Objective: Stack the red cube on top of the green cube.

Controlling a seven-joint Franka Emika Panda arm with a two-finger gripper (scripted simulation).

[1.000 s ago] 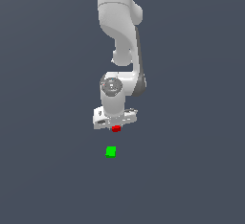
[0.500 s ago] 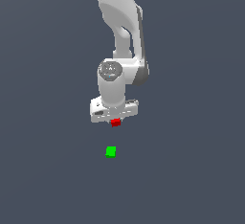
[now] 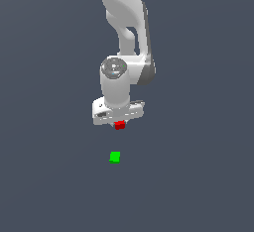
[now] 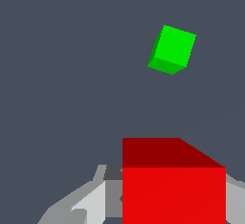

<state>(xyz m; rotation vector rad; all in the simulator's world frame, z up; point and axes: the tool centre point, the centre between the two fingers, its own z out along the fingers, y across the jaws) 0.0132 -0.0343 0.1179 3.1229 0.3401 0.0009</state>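
One claw (image 3: 119,123) grips red cube (image 3: 119,125) above plain grey floor (image 3: 198,176)

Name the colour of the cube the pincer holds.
Bright red, shown best in the wrist view.

Setting: simulated test scene, not a furnished room. Evidence: uniform slate-grey ground fills both views, without walls, furniture, seams or texture. Shading is flat and computer-rendered. Contents: one white robot arm (image 3: 124,42) with smooth, untextured surfaces; one plain red cube (image 3: 119,125); one plain green cube (image 3: 115,156). Both cubes are unmarked solids in pure colours, with hard, faceted edges in the wrist view.
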